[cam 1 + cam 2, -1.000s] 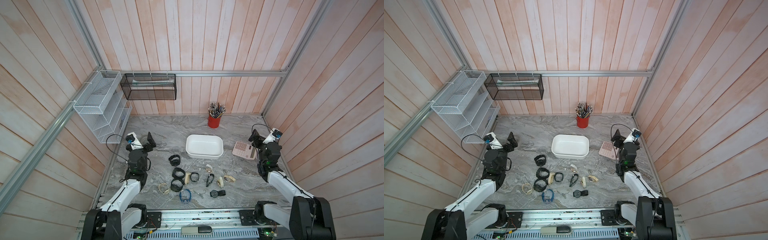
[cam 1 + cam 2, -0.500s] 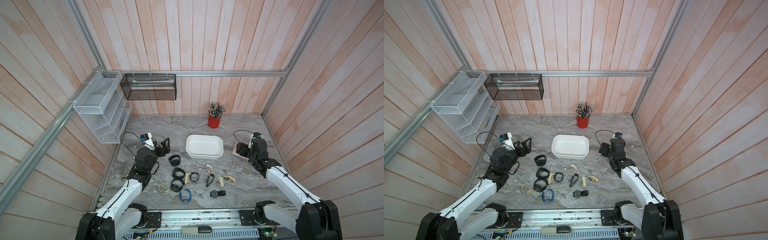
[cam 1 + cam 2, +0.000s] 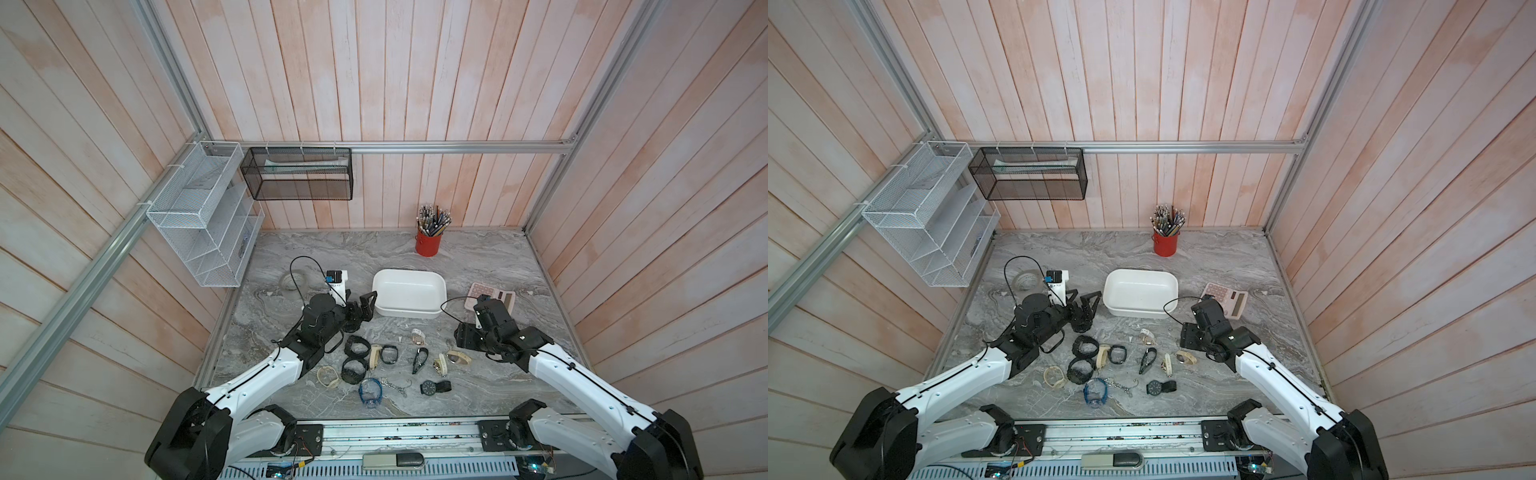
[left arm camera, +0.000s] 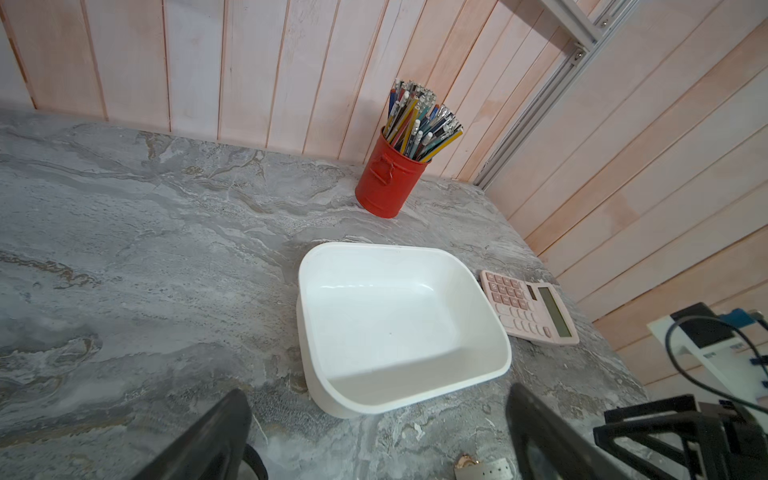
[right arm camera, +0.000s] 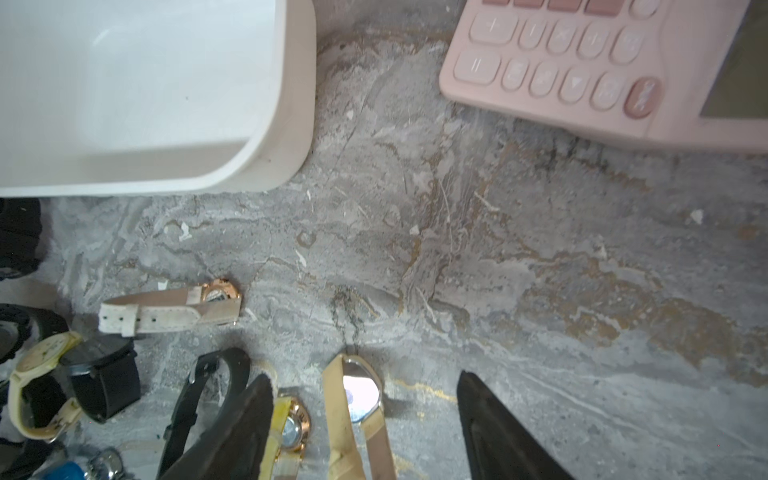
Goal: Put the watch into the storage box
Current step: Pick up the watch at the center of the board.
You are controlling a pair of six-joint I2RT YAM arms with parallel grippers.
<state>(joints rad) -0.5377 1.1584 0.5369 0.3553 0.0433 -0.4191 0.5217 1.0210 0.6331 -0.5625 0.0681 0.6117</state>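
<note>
White plastic storage box (image 3: 409,291) (image 3: 1140,291) sits mid-way on the bench (image 3: 490,390) in both top views, watches (image 3: 390,354) strewn toward the front edge. Left wrist: left gripper (image 4: 378,395) spreads wide, empty. Right wrist: right gripper (image 5: 363,378) straddles 1 tan-strapped watch (image 5: 337,415) on the bench, jaws clear of it.

A red tin cup (image 3: 428,249) packed with pencils stood near the back of the grey marble tabletop (image 3: 332,257), and a pink calculator (image 3: 505,297) lay flat toward the right. A white wire-mesh rack (image 3: 203,216) and a black mesh basket (image 3: 297,174) hung at the far left corner.
</note>
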